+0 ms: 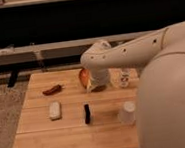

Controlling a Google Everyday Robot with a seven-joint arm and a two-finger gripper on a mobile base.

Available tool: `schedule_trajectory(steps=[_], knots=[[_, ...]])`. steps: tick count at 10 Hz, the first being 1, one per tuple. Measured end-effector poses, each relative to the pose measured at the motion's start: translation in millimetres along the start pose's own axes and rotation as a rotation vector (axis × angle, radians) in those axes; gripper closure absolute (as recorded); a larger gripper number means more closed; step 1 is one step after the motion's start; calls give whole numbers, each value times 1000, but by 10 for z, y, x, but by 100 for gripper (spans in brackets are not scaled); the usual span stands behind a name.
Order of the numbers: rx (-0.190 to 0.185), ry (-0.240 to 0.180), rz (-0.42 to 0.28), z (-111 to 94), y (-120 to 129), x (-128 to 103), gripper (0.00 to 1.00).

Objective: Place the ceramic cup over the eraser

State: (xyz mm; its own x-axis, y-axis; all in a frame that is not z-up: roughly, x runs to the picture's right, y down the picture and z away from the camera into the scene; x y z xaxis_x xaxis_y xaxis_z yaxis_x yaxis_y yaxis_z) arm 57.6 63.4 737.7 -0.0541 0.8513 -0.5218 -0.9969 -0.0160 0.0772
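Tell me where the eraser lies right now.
In the camera view, the eraser lies front-centre on the table, between the white pad and the cup; the gripper hangs behind it, by the orange bowl.

Light slatted wooden table (43,144) on speckled grey carpet floor (5,113). Beyond far edge, long pale low ledge (43,48) below wide black wall band (80,19). Dim warm light. Gripper (98,85) above far edge, near its middle.

Wooden table (68,141): 1.
Gripper (98,86): 1, well above the table.
Orange-red bowl (84,78): 1, just beside the gripper.
Clear glass jar (125,77): 1, near it.
Ceramic cup (126,112): 1.
Eraser (87,114): 1.
Whitish pad (55,110): 1.
Red chili-shaped item (52,89): 1.
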Motion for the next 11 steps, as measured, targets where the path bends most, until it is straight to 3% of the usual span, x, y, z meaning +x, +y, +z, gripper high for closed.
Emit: schedule_trajectory(steps=[2, 5, 8, 11], knots=[[20, 22, 66, -53, -361, 152, 20], [19, 107, 134, 43, -625, 522, 20], [6, 170, 162, 262, -528, 892, 20], [10, 181, 193, 293, -627, 1008, 20]])
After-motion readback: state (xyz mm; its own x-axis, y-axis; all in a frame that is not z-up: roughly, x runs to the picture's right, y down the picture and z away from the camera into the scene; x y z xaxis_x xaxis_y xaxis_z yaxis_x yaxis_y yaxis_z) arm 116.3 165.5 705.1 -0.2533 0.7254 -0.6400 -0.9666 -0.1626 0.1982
